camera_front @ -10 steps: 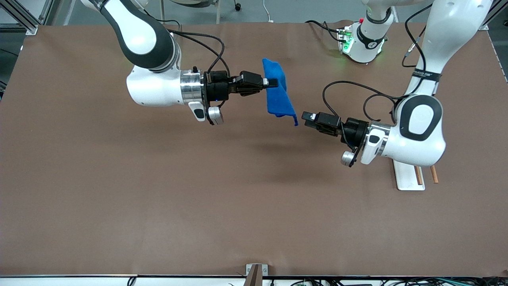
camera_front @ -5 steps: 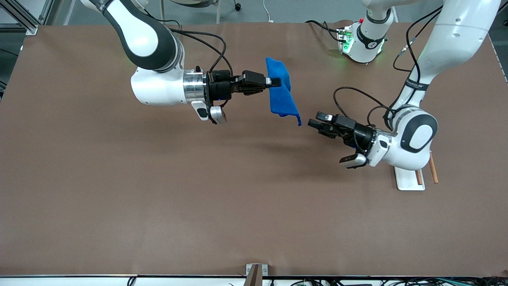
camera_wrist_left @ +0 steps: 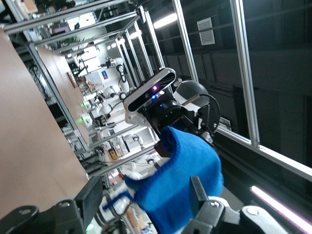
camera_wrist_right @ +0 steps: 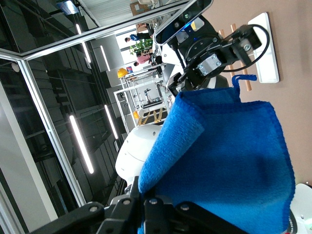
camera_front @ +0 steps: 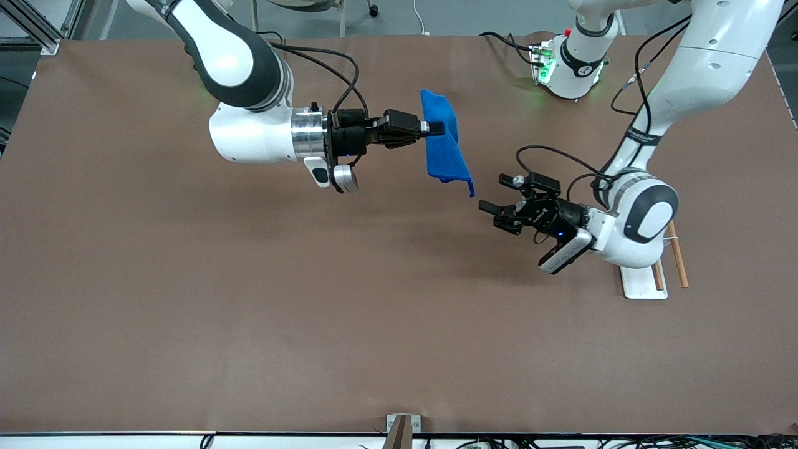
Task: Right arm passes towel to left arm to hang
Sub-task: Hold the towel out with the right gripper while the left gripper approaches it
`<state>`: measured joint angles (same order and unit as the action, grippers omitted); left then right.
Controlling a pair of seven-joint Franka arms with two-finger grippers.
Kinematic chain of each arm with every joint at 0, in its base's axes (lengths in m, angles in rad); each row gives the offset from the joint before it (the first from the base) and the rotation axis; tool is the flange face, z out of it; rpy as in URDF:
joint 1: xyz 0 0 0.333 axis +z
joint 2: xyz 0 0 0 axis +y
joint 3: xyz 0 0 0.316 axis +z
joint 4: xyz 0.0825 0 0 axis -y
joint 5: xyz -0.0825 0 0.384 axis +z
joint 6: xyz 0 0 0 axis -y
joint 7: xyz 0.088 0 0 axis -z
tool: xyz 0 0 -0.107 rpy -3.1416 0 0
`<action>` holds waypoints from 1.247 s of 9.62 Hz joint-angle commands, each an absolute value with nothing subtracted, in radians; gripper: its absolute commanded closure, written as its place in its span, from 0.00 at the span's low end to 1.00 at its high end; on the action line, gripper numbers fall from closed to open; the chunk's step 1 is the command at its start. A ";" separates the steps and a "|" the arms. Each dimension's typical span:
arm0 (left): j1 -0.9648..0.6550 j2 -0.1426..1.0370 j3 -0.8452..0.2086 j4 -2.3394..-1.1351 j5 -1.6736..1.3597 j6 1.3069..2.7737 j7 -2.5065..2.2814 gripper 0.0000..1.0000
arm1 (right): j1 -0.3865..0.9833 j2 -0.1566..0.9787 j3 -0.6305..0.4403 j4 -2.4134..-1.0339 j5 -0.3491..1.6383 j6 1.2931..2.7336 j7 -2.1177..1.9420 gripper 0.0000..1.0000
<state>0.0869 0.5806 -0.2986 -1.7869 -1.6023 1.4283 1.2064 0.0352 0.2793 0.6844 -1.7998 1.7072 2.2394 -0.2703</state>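
Note:
My right gripper (camera_front: 434, 128) is shut on the upper edge of the bright-blue towel (camera_front: 444, 149) and holds it hanging in the air over the table's middle. The towel's corner loop (camera_front: 471, 188) points toward my left gripper (camera_front: 495, 202). That gripper is open and empty, a short gap from the loop corner. In the left wrist view the towel (camera_wrist_left: 183, 180) hangs just ahead of my open fingers (camera_wrist_left: 92, 200), not between them. In the right wrist view the towel (camera_wrist_right: 229, 156) fills the space ahead of my shut gripper (camera_wrist_right: 151, 207), with the left gripper (camera_wrist_right: 214, 58) past it.
A white rack tray (camera_front: 641, 285) with thin wooden rods (camera_front: 677, 262) sits under the left arm's wrist, toward the left arm's end of the table. It also shows in the right wrist view (camera_wrist_right: 265, 48). The brown table (camera_front: 249, 312) is bare elsewhere.
The left gripper has rolled at the wrist, staying close to the towel's loop corner. The right gripper has carried the towel a little toward the left arm's end.

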 commanded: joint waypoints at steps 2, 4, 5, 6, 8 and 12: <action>0.046 0.597 -0.298 -1.813 -1.658 1.482 1.315 0.31 | 0.038 0.290 0.690 -1.790 1.744 2.252 -0.298 1.00; 0.063 0.571 -0.330 -1.865 -1.657 1.445 1.254 0.34 | 0.040 0.290 0.690 -1.790 1.744 2.253 -0.298 1.00; 0.069 0.542 -0.330 -1.882 -1.652 1.440 1.205 0.36 | 0.038 0.290 0.690 -1.790 1.744 2.253 -0.298 1.00; 0.075 0.513 -0.330 -1.902 -1.649 1.433 1.186 0.37 | 0.040 0.291 0.690 -1.789 1.744 2.253 -0.298 1.00; 0.077 0.503 -0.327 -1.928 -1.646 1.411 1.187 0.46 | 0.038 0.291 0.690 -1.790 1.744 2.253 -0.298 1.00; 0.092 0.503 -0.327 -1.937 -1.608 1.407 1.184 0.74 | 0.038 0.291 0.690 -1.789 1.744 2.253 -0.296 1.00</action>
<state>0.0786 0.5034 -0.3260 -1.9028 -1.6367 1.4029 1.1732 0.0357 0.2858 0.6843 -1.7970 1.7116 2.2434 -0.2710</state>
